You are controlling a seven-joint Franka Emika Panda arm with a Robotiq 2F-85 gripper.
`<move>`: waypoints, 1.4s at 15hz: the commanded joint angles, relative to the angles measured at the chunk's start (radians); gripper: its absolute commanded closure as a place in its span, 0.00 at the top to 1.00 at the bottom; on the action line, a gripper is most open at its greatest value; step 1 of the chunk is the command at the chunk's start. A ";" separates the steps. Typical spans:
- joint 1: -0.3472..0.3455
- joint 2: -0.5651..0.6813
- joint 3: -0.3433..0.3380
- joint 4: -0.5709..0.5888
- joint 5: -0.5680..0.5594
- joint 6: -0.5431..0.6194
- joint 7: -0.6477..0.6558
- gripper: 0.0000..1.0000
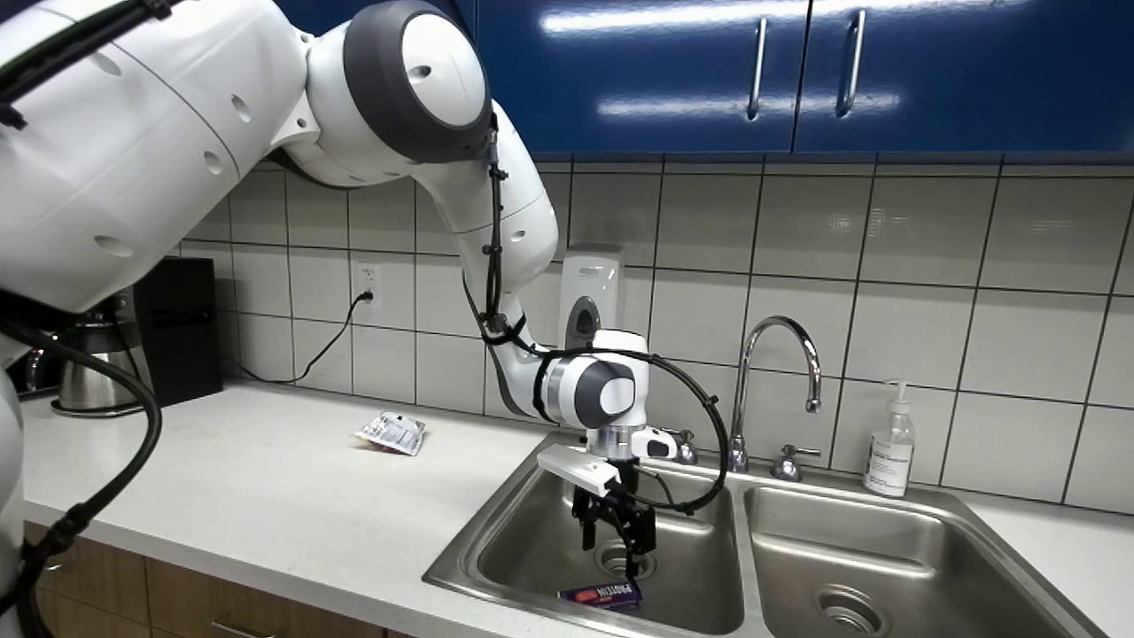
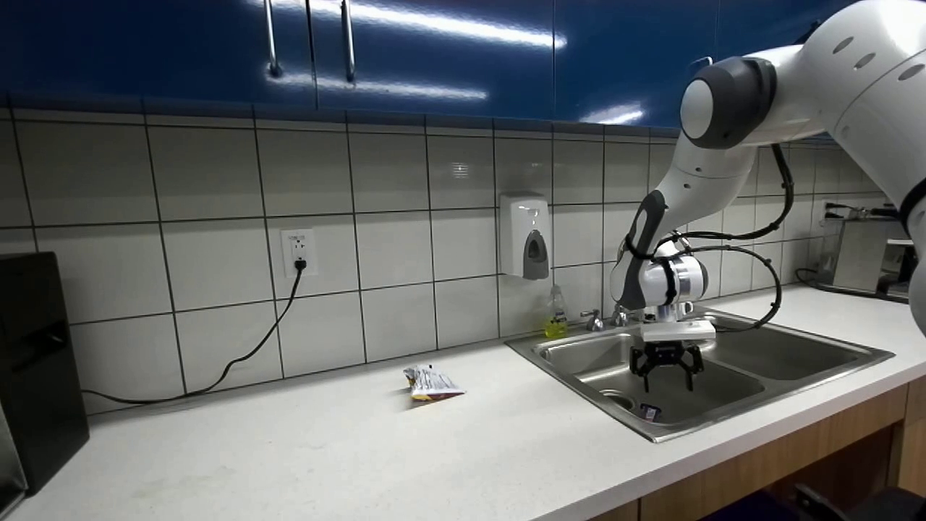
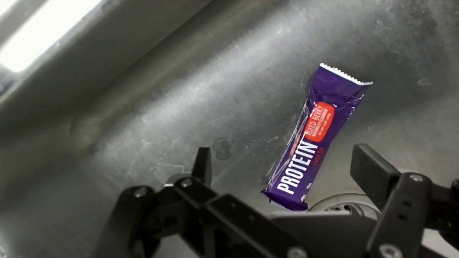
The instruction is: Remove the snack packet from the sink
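Observation:
The snack packet, a purple protein bar wrapper with a red label, lies flat on the floor of the near-left basin in an exterior view (image 1: 601, 595). It also shows small in an exterior view (image 2: 650, 412) and in full in the wrist view (image 3: 304, 143), beside the round drain. The sink (image 1: 747, 567) is steel with two basins; its rim also shows in an exterior view (image 2: 589, 395). My gripper (image 1: 611, 556) points down inside that basin, above the packet. In the wrist view its fingers (image 3: 281, 154) are wide apart and empty, with the packet's lower end seen between them.
A curved chrome faucet (image 1: 742, 399) and handles stand behind the sink. A clear pump bottle (image 1: 889, 452) stands at the back rim. A white-grey packet (image 2: 432, 383) lies on the counter (image 2: 325, 449). A soap dispenser (image 2: 526, 235) hangs on the wall.

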 commanded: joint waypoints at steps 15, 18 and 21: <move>0.066 0.098 -0.020 0.060 0.144 0.002 0.254 1.00; 0.070 0.132 -0.031 0.098 0.141 0.003 0.289 1.00; 0.081 0.172 -0.046 0.147 0.132 -0.009 0.324 1.00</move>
